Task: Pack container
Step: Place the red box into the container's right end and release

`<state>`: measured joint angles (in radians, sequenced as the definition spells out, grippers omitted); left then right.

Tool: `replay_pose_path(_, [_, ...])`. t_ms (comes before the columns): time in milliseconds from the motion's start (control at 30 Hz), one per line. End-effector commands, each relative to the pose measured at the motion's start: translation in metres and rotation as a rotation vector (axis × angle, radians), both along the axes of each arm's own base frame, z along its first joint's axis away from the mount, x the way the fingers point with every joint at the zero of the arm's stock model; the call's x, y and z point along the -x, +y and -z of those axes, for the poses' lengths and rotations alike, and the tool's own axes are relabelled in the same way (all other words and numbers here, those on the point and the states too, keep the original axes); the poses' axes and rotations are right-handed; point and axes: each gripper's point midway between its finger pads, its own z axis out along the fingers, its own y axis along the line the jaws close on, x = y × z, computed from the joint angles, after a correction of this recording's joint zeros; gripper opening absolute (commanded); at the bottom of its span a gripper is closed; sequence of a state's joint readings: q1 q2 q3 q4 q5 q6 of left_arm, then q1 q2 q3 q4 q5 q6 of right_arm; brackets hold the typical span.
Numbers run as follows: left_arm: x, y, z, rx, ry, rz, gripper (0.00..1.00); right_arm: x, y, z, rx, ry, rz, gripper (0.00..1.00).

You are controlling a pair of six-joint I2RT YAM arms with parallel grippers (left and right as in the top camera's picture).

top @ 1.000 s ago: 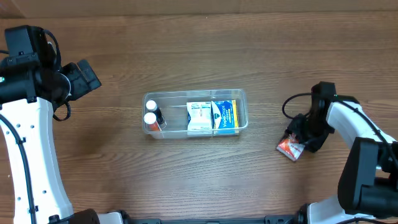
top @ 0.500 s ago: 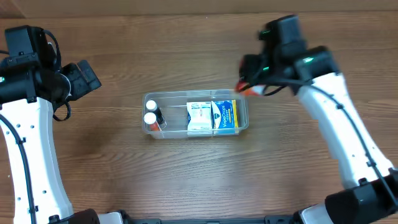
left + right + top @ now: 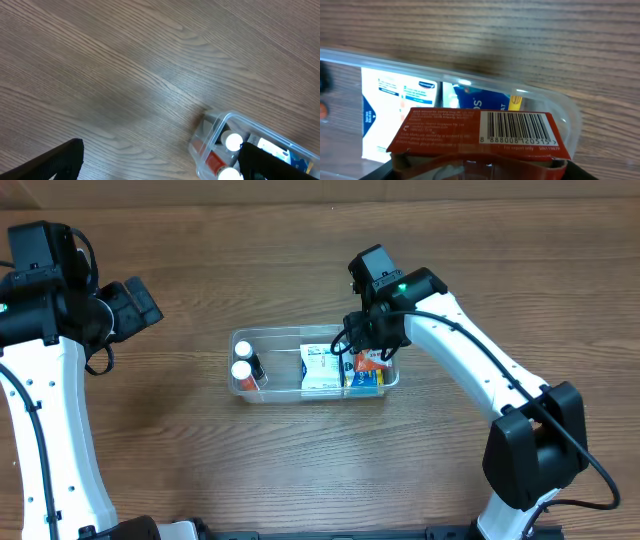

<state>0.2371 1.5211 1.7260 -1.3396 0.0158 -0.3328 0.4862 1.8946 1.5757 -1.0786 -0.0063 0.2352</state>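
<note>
The clear plastic container (image 3: 240, 340) sits mid-table; it holds two white-capped bottles (image 3: 242, 369) at its left end, a white packet (image 3: 320, 368) and a blue and yellow packet (image 3: 365, 380). My right gripper (image 3: 368, 356) is part open around a red packet (image 3: 372, 360) with a barcode and holds it over the container's right end. In the right wrist view the red packet (image 3: 480, 132) fills the foreground above the container's rim (image 3: 547, 97). My left gripper (image 3: 135, 305) hangs open and empty at the far left; its view shows the container's left end (image 3: 220, 127).
Bare wooden tabletop (image 3: 300, 460) lies all round the container. The left arm's white link (image 3: 50, 430) runs down the left edge. The right arm (image 3: 470, 370) stretches from the lower right to the container.
My right gripper carried the red packet from the table at the far right, up past the container's far right corner, and now holds it over the container's right end. The left arm has not moved.
</note>
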Motion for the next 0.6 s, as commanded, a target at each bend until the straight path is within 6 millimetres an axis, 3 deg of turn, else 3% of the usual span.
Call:
replay_pose_path(0, [-0.001, -0.001, -0.007, -0.011, -0.020, 0.024, 1.00, 0.009, -0.004, 0.017, 0.026, 0.024, -0.003, 0.66])
replay_pose_path(133, [-0.001, -0.001, -0.007, -0.011, -0.019, 0.024, 1.00, 0.017, -0.008, 0.031, 0.037, 0.051, -0.004, 0.66])
replay_pose_path(467, [0.000, -0.001, -0.006, -0.009, -0.012, 0.024, 1.00, 0.014, -0.007, 0.032, 0.030, 0.039, -0.004, 0.75])
replay_pose_path(500, [0.001, -0.002, -0.006, -0.009, -0.011, 0.024, 1.00, 0.014, -0.006, 0.031, 0.029, 0.038, -0.004, 0.79])
replay_pose_path(567, [0.001, -0.002, -0.005, -0.009, -0.008, 0.025, 1.00, 0.011, -0.007, 0.028, 0.035, 0.023, 0.001, 1.00])
